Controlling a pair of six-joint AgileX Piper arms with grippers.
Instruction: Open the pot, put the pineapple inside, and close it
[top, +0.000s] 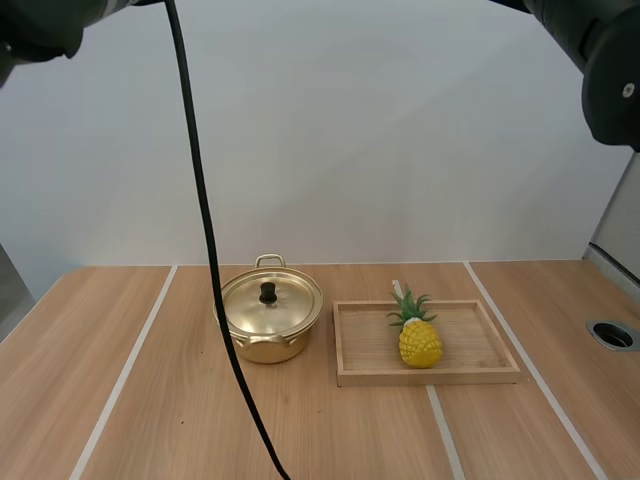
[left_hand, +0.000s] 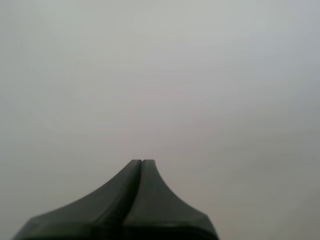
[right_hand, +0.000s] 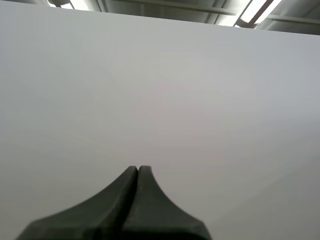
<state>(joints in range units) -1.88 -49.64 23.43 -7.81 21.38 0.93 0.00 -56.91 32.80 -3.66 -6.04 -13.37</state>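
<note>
A gold pot (top: 268, 338) with two handles stands at the middle of the wooden table, its lid (top: 271, 301) on, a black knob on top. To its right a yellow pineapple (top: 418, 335) with green leaves lies in a shallow wooden tray (top: 365, 375). My left gripper (left_hand: 142, 162) is shut on nothing, its fingers together as one dark wedge against a plain white wall. My right gripper (right_hand: 138, 168) is likewise shut on nothing, facing the same wall. Both arms are raised high above the table.
White stripes (top: 125, 375) run across the table from back to front. A round grommet hole (top: 612, 334) sits near the table's right edge. Bare wood lies to the left of the pot and in front of the tray.
</note>
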